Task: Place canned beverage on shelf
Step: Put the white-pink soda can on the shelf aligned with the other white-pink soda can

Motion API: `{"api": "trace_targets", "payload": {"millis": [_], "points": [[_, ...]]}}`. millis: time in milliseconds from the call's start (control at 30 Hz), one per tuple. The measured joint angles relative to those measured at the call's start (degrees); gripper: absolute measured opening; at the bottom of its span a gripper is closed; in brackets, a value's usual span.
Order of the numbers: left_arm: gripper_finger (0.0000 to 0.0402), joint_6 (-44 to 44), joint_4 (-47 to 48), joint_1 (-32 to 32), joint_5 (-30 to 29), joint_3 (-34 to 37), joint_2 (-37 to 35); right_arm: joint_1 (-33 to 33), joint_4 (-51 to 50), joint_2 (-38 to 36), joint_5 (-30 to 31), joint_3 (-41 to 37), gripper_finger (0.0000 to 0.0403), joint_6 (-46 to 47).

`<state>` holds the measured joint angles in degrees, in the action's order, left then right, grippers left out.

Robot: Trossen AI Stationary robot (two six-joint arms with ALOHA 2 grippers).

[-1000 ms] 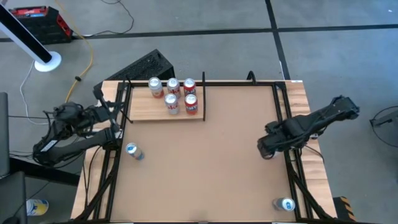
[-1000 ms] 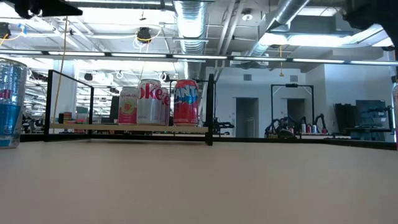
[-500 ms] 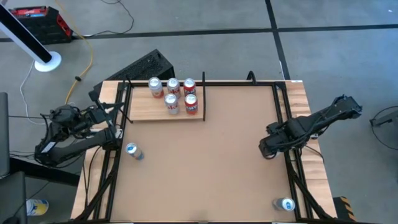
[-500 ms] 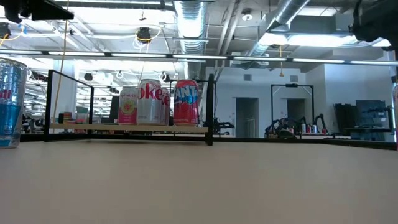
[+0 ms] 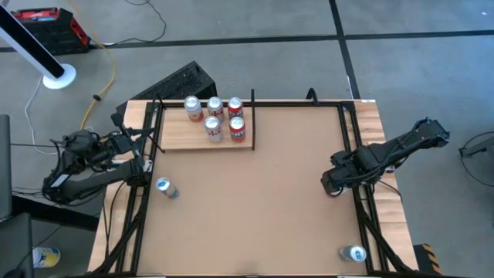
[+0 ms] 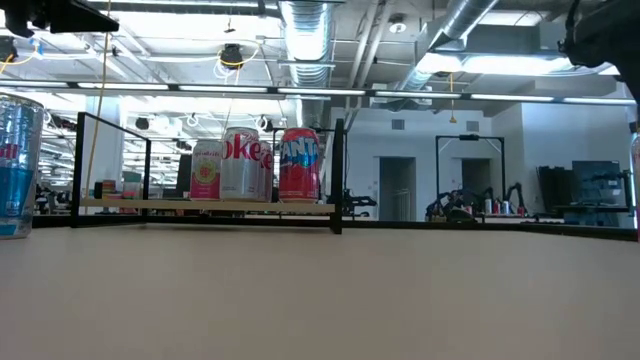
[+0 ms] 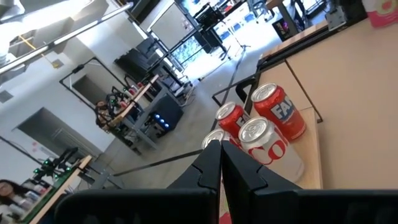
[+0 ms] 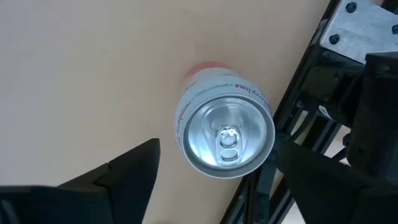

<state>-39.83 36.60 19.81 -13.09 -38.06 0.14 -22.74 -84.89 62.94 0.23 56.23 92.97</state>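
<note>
The right tool (image 5: 332, 185) is seen spread wide above the right part of the counter (image 5: 255, 208), near its right rail, with nothing grasped. In the right wrist view its two dark fingers (image 8: 118, 177) stand apart on either side of an upright white can (image 8: 225, 135), seen from above with its silver lid and pull tab showing; the can stands on the counter just beside the black frame at the counter's edge, and the fingers are not touching it. In the high view the same can (image 5: 354, 253) is found under the right tool, beside the middle of the right rail, well apart from the shelf.

The shelf (image 5: 179, 141) lies at the far left of the counter, and five upright cans (image 5: 220, 117) are grouped on it, touching or nearly so; red and silver ones are made out in the low view (image 6: 258, 164). A blue can (image 5: 164, 188) stands on the counter near the left edge.

The left tool (image 7: 221, 165) is clenched shut and empty, held off the counter's left side and pointed toward the cans on the shelf.
</note>
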Motion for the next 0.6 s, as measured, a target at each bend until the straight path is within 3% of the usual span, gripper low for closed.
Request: {"api": "trace_targets", "payload": {"millis": [300,600], "points": [[0.0000,0.0,0.0,-1.3,-1.3,0.0,0.0,0.0,-0.2,0.0,1.6,-0.8,0.0379,0.0],[0.0000,0.0,0.1,-1.3,-1.3,0.0,0.0,0.0,6.9,0.1,0.2,-9.1,0.0379,-3.2]]}}
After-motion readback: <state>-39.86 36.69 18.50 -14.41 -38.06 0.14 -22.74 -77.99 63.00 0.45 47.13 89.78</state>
